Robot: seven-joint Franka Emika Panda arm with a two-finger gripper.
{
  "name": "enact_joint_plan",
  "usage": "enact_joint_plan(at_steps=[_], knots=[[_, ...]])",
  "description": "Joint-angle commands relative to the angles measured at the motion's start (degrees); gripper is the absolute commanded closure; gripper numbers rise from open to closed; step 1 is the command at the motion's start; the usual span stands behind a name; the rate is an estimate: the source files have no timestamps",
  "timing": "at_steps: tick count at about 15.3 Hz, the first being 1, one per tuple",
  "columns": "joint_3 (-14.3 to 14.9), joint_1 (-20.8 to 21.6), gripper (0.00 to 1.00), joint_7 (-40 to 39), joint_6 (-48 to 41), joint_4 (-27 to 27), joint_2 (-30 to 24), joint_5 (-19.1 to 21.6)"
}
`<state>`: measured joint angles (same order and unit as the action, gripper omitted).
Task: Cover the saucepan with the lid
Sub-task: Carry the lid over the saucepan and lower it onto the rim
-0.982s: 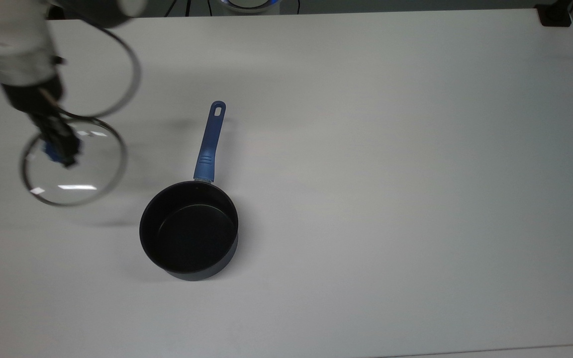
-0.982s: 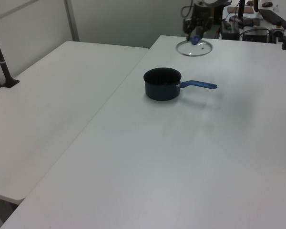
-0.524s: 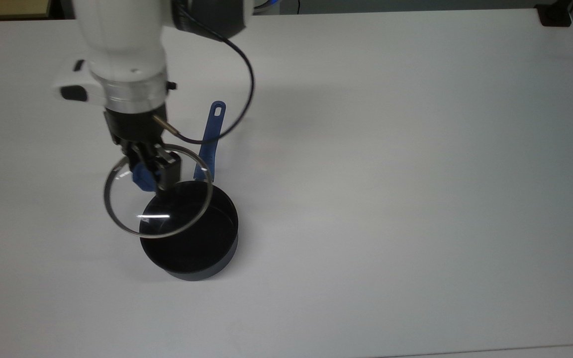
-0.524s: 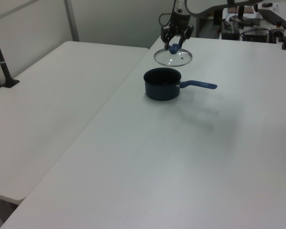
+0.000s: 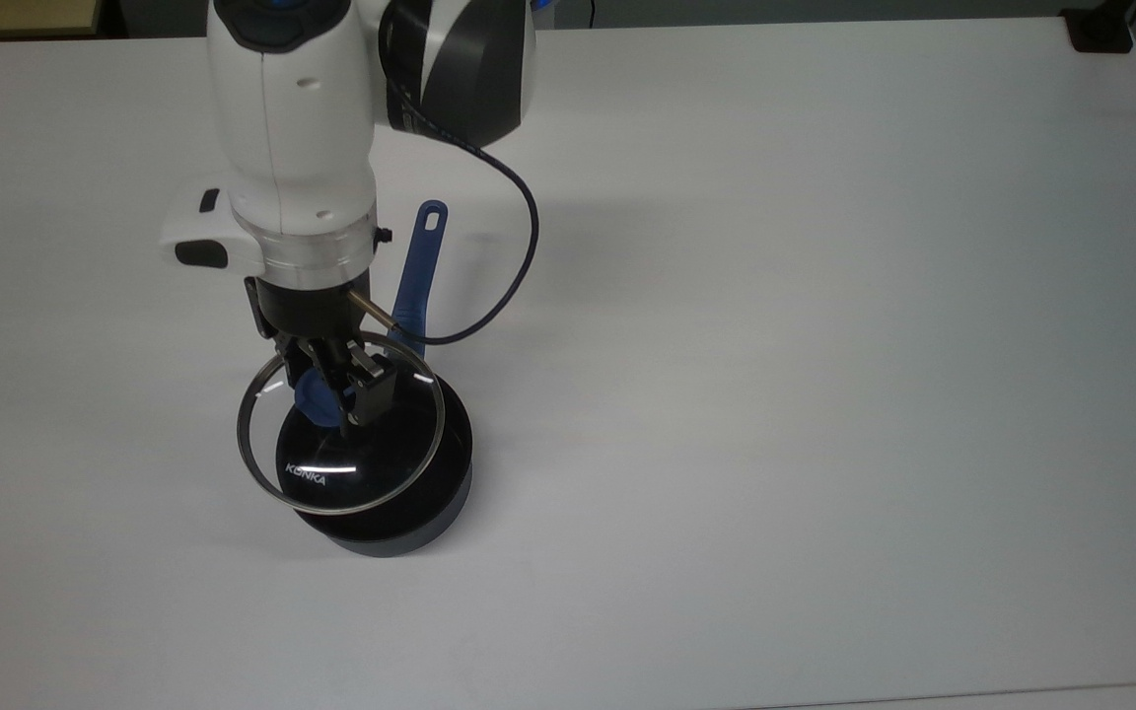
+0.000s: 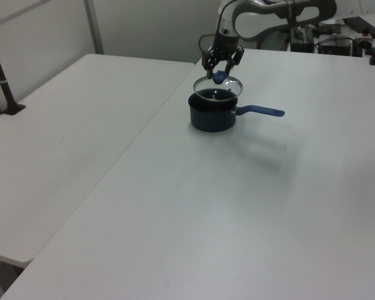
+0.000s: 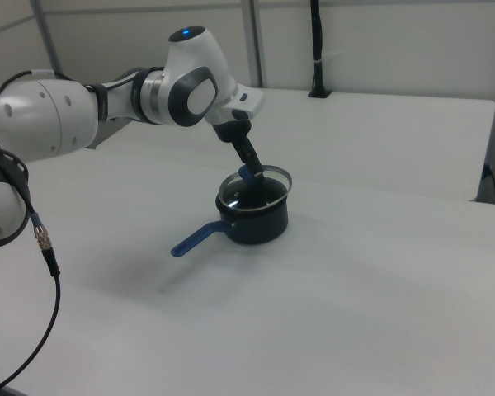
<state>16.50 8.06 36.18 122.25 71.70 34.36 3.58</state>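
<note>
Your gripper [image 5: 339,390] has swung in from the top view's far left, fingers clamping the lid [image 5: 341,437] by its blue knob, lid hovering over the saucepan [image 5: 400,493], left of centre, sitting slightly off toward the top view's left.

A white table [image 5: 824,394] adjoins a second white table [image 6: 62,144]; a black post [image 7: 317,49] stands behind.
</note>
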Motion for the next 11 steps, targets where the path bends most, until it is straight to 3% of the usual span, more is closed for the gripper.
enact_joint_plan(at_steps=[1,11], knots=[[1.17,1.87,0.59,1.17,0.62,-1.66,1.59,0.11],[1.25,2.75,0.59,2.93,3.52,-1.74,4.05,0.11]])
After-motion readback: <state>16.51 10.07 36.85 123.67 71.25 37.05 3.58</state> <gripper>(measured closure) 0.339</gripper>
